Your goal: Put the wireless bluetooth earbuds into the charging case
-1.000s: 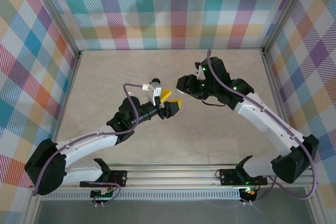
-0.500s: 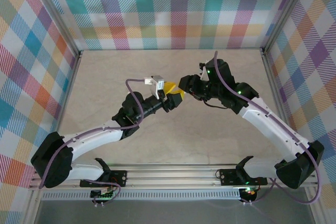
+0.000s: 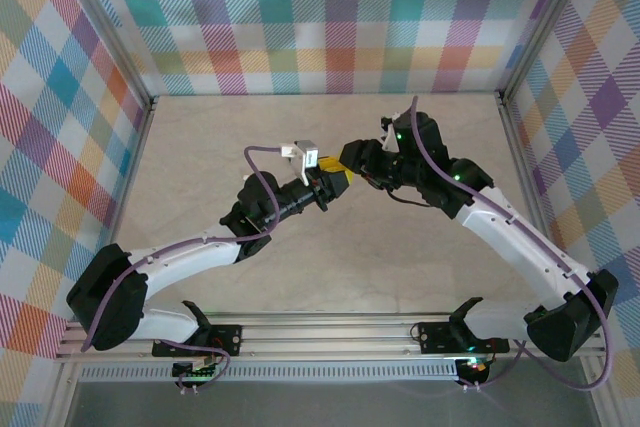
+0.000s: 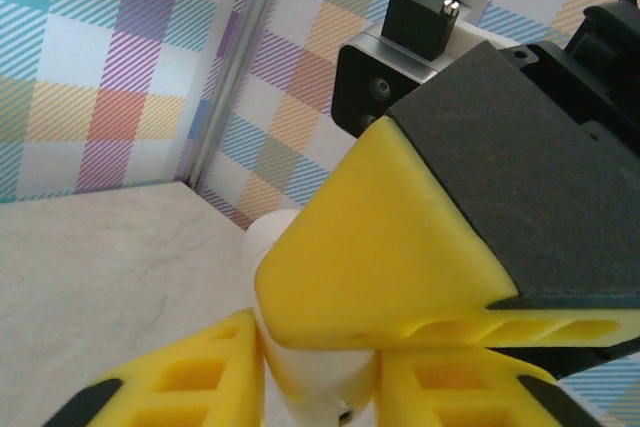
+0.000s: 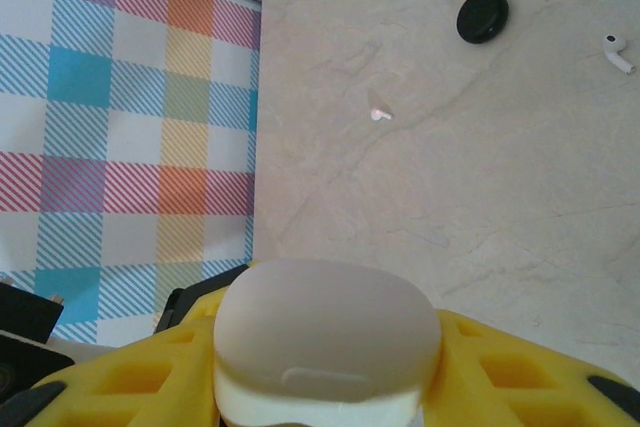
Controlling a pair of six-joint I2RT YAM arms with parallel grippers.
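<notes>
Charging case (image 5: 328, 337) in left hand (image 4: 315, 387) (right hand (image 3: 345, 165) too).

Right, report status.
Left gripper shut on case. Right gripper shut on it too, lid closed. Black disc on table, well clear.

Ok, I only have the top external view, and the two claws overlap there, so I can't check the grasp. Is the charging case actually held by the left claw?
Observer: Yes. The left wrist view shows the charging case between the fingers of the left claw, touching both.
Operator: And the right claw?
Observer: Its wrist view shows the case between the fingers of the right claw too, lid seemingly shut.
Operator: Anything lying beyond them?
Observer: A black round disc, flat on the table, apart from both claws.
</notes>
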